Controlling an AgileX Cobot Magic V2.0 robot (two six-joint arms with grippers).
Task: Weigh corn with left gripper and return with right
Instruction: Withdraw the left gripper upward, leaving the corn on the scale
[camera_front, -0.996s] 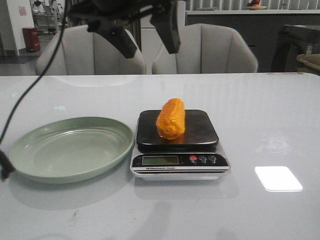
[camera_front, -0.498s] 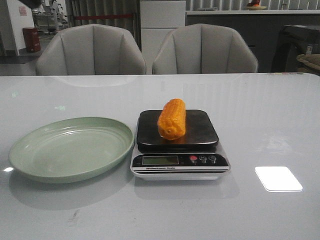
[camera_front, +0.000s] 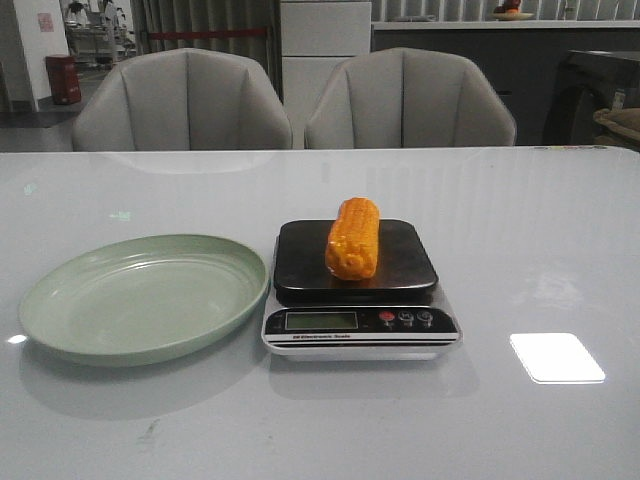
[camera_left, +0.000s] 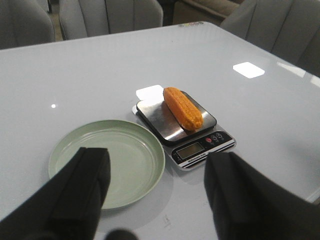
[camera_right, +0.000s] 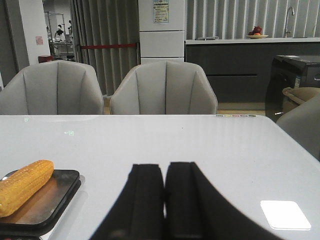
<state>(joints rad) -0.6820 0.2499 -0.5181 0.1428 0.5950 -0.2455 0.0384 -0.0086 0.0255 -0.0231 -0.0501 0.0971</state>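
Corn (camera_front: 353, 238): on scale (camera_front: 360, 321), rolled slightly rightward since last second. Left claw (camera_left: 156, 192): fingers apart, withdrawn from front view. Right claw (camera_right: 165, 200): fingers together, empty.

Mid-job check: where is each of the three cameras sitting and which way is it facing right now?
Front view: low at the table's near edge, facing forward at the corn on the scale, the plate beside it; no arm shows.
Left wrist view: high, looking down on plate and scale past the open left gripper.
Right wrist view: low over the table, facing the chairs; closed right gripper.
All three share corn and scale.
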